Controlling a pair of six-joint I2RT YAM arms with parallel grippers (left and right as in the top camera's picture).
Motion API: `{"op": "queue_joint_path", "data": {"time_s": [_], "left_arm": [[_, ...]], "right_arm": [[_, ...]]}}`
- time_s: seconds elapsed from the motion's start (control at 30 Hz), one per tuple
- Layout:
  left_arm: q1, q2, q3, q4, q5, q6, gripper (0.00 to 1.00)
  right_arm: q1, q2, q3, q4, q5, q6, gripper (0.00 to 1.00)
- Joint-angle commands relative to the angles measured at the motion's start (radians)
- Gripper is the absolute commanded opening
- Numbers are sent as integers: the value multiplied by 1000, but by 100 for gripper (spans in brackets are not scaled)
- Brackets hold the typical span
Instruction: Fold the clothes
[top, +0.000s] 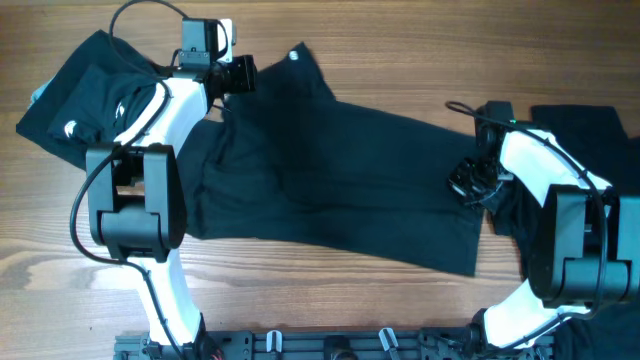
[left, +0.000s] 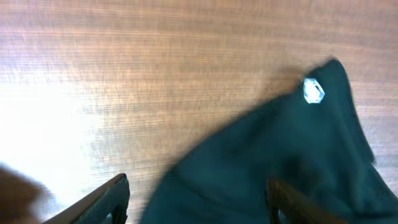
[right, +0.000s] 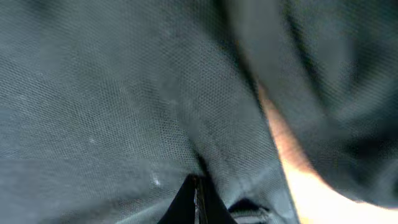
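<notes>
Item one: a large black soft-fabric T-shirt (top: 340, 170) lies spread, somewhat creased, across the middle of the brown wood-grain table (top: 400, 60); all positions below are referred to this garment. The left gripper (left: 199, 208) hangs over its upper left corner; the wrist view shows the two fingers set wide apart, holding nothing, with the cloth's edge lying between and beneath them; a small white tag (left: 314, 91) sits at the point of that corner. The right gripper (top: 468, 182) is at the garment's right-hand edge, about midway along it; its wrist view (very close and partly blurred) shows the fingertips brought together with a ridge of the dark weave rising from between them, so the jaws appear closed on a pinch of the cloth. A second crumpled black T-shirt with small white marks (top: 70, 95) lies beyond the upper left corner; a third black garment (top: 585, 120) lies just past the right-hand edge, partly under the right arm.
</notes>
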Motion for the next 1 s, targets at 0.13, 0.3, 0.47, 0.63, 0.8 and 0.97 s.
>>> {"op": "queue_joint_path", "data": {"time_s": [0.13, 0.3, 0.47, 0.63, 0.8, 0.97], "left_arm": [[-4, 90, 7, 64, 39, 83, 73], [-14, 124, 7, 126, 109, 103, 61], [-43, 160, 7, 113, 108, 209, 42], [-58, 184, 6, 97, 22, 233, 36], [-58, 155, 7, 108, 18, 210, 4], [-58, 36, 7, 61, 18, 149, 4]], "right_arm": [[-8, -187, -15, 111, 5, -163, 33], [-8, -301, -15, 148, -58, -199, 45], [-8, -309, -15, 146, -77, -198, 46], [-8, -309, -15, 145, -77, -199, 45], [-8, -309, -15, 139, -77, -199, 45], [-8, -309, -15, 141, -76, -200, 45]]}}
